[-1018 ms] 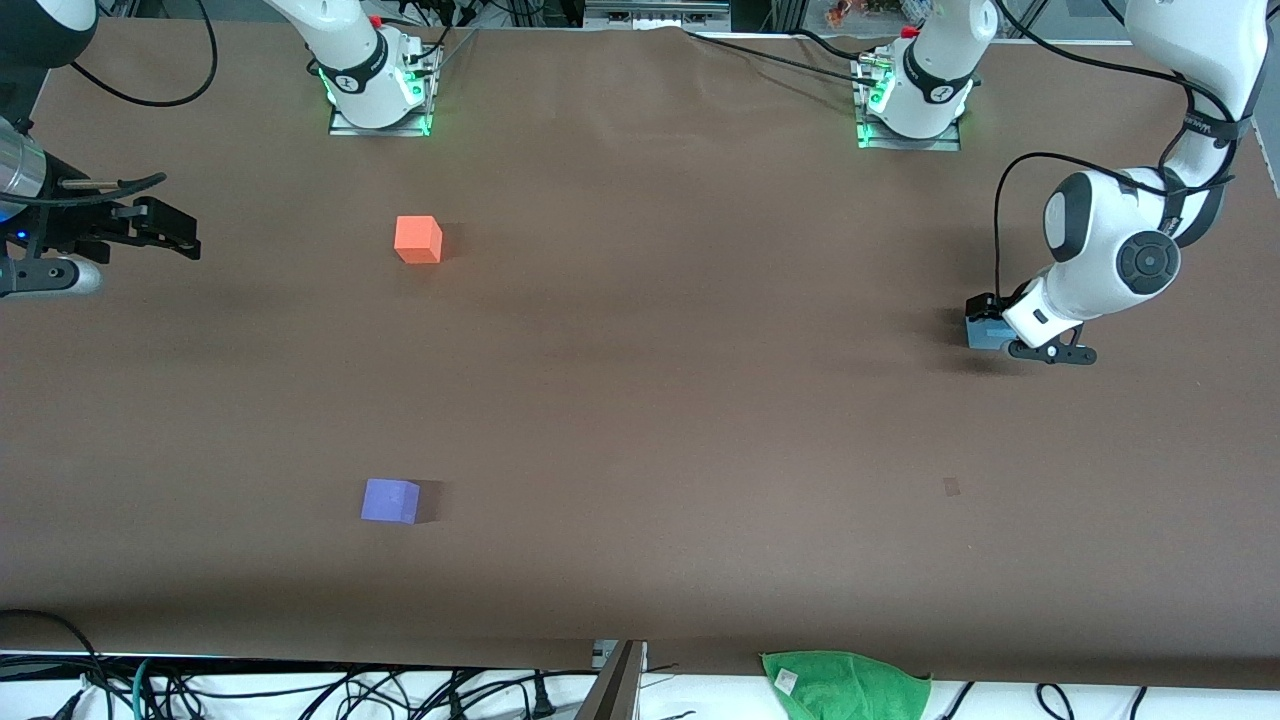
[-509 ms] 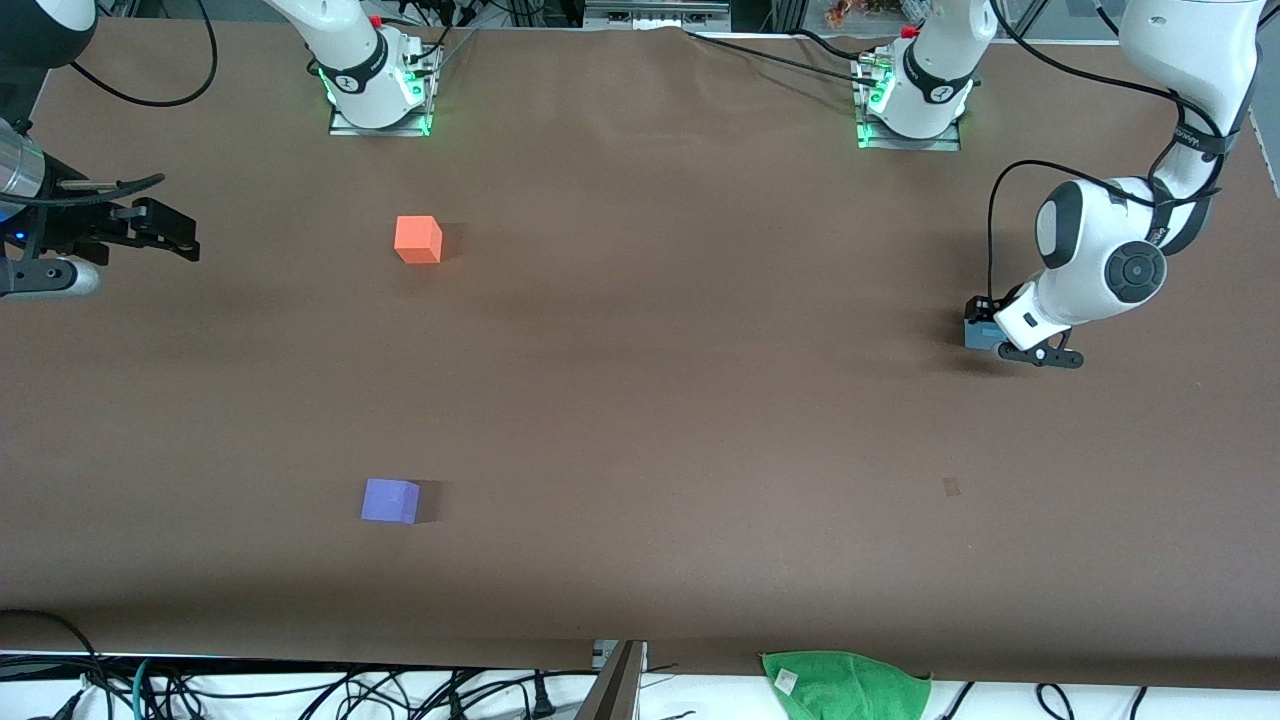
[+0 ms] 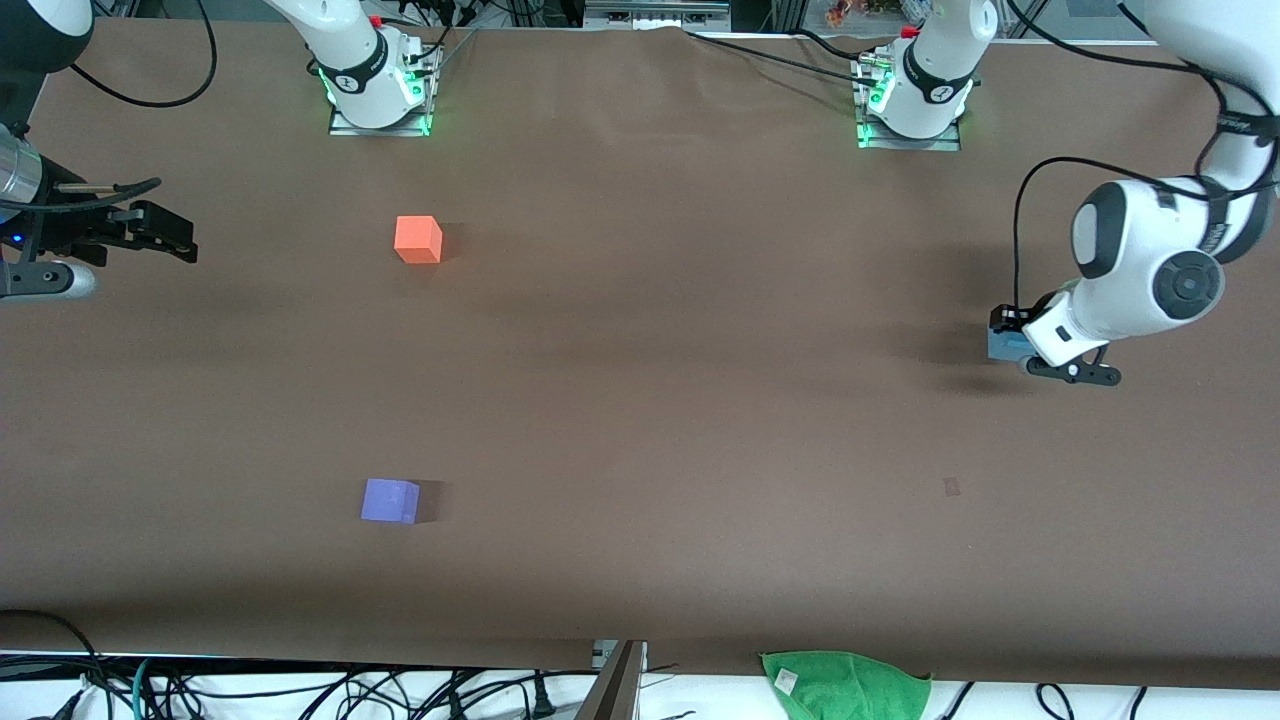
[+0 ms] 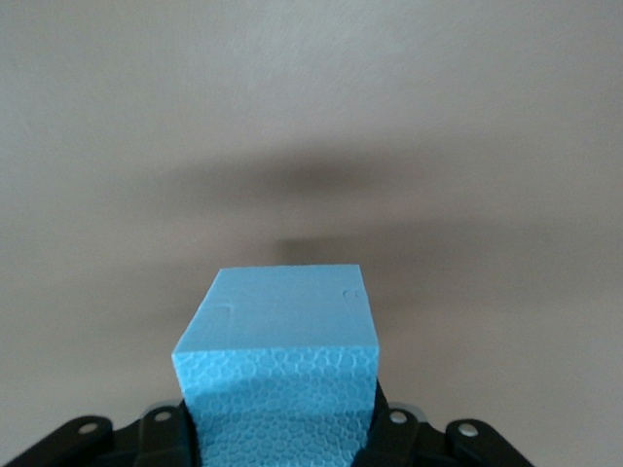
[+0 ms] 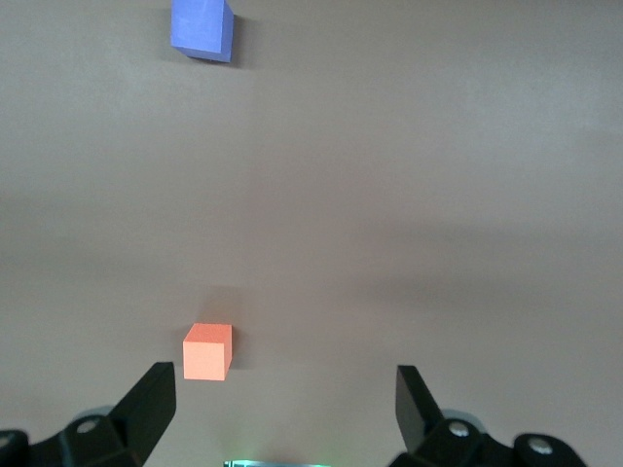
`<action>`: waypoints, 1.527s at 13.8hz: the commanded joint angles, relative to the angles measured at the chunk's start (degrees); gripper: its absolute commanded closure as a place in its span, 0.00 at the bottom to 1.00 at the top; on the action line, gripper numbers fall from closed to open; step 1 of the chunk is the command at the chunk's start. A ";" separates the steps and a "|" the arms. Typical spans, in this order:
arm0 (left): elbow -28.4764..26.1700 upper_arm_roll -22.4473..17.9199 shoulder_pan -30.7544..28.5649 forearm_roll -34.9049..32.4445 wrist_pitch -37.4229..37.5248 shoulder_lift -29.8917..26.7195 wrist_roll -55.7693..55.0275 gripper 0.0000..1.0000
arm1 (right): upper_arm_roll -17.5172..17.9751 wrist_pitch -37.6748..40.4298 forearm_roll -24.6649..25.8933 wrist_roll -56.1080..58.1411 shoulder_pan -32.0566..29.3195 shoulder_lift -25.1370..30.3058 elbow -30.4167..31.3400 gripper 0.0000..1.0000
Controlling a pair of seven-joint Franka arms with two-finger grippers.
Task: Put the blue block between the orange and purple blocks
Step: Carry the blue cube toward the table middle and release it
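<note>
The right end effector (image 3: 185, 240) waits with fingers spread, over the tabletop's (image 3: 650, 350) edge at its own arm's end. The small matte orange cube (image 3: 418, 240) sits farther from the front camera than the violet-purple cube (image 3: 390, 500). At the left arm's end, the left end effector (image 3: 1030, 345) pinches the light sky-blue foam cube (image 4: 282, 350). The picking-up step looks done. Next it should carry the cube into the gap between the two.

Front camera high, facing both arm bases, whole table (image 3: 640, 400) in frame. Left wrist camera close, blue block (image 4: 277, 365) at lower middle. Right wrist camera farther off, sharing orange block (image 5: 207, 351) and purple block (image 5: 201, 28) with front view.
</note>
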State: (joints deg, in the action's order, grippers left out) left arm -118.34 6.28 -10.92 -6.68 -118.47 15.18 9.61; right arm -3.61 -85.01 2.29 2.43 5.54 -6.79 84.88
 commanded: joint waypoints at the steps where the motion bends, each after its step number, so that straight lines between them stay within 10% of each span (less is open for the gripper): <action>1: 9.59 5.12 0.10 -0.09 10.60 0.47 0.32 0.72 | 0.27 -0.51 -0.62 0.99 -0.53 0.29 0.28 0.00; 5: 17.51 16.73 2.03 -0.17 15.99 2.92 -1.43 0.74 | 0.27 -1.21 -0.62 0.99 -0.45 0.11 0.28 0.00; 14: 32.46 16.66 28.21 -0.96 14.94 22.50 -38.50 0.75 | 0.27 -1.39 -0.62 1.08 -0.53 -0.68 0.28 0.00; 21: 32.65 16.48 30.96 -1.14 0.08 30.17 -42.66 0.74 | 0.27 -1.74 -0.62 0.99 -0.62 -1.11 0.37 0.00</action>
State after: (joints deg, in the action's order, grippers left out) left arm -87.72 23.11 19.39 -6.71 -118.18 43.84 -32.11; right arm -3.57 -86.19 2.24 2.50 5.48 -8.05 84.89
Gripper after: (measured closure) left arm 0.423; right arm 0.000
